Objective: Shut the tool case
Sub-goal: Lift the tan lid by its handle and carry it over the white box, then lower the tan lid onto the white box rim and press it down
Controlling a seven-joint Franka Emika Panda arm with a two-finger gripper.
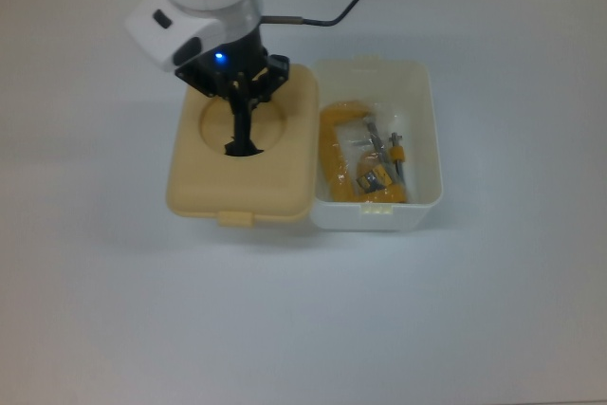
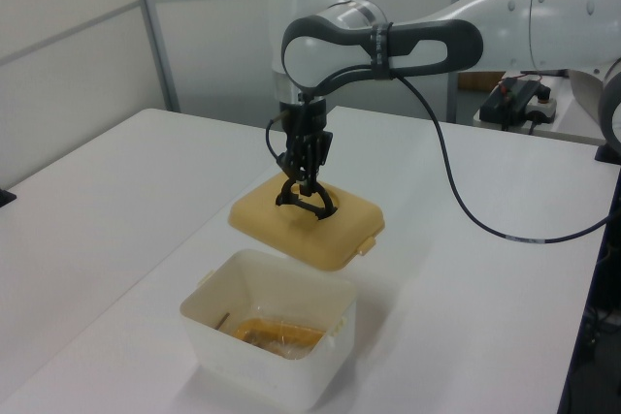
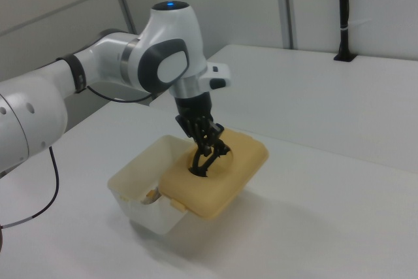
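Lid (image 1: 243, 154) hangs level from our gripper (image 1: 243, 136), clamped on its handle (image 2: 303, 203), so we can set it squarely onto the tub (image 1: 417, 144) beside it.

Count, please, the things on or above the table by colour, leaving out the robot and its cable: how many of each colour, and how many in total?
White: 1, the open tub.
Beige: 1, the lid, held up by its black handle in the gripper.
Yellow: 1, the clamp inside the tub.
Total: 3
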